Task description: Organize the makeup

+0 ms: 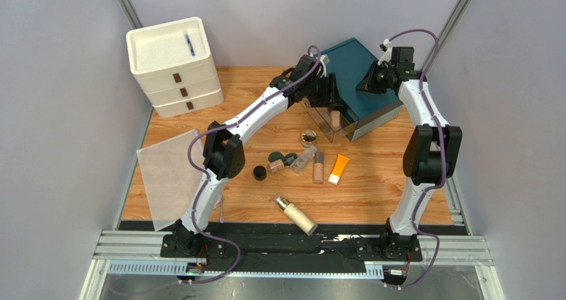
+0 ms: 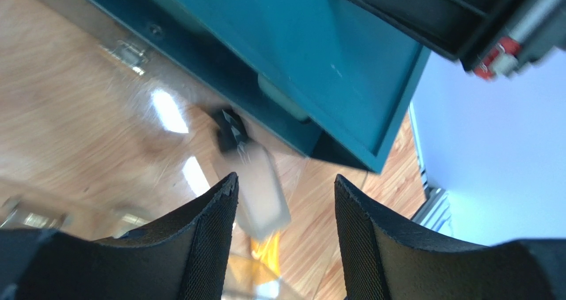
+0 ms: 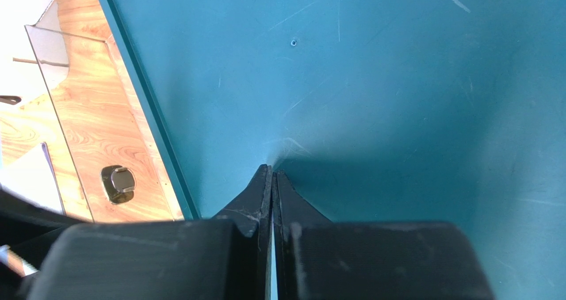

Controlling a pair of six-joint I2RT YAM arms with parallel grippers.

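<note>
Wood table, grey walls. Left of the teal box: left tool spread wide, empty, above the clear bin at the box front. One beige bottle upright inside, only item stowed. In front of the box, loose: black jar, green compacts, clear bottle, gold-lidded jar, second beige bottle, orange tube, pump bottle. On the box top: right tool pinched closed, empty. Seemingly barely begun.
</note>
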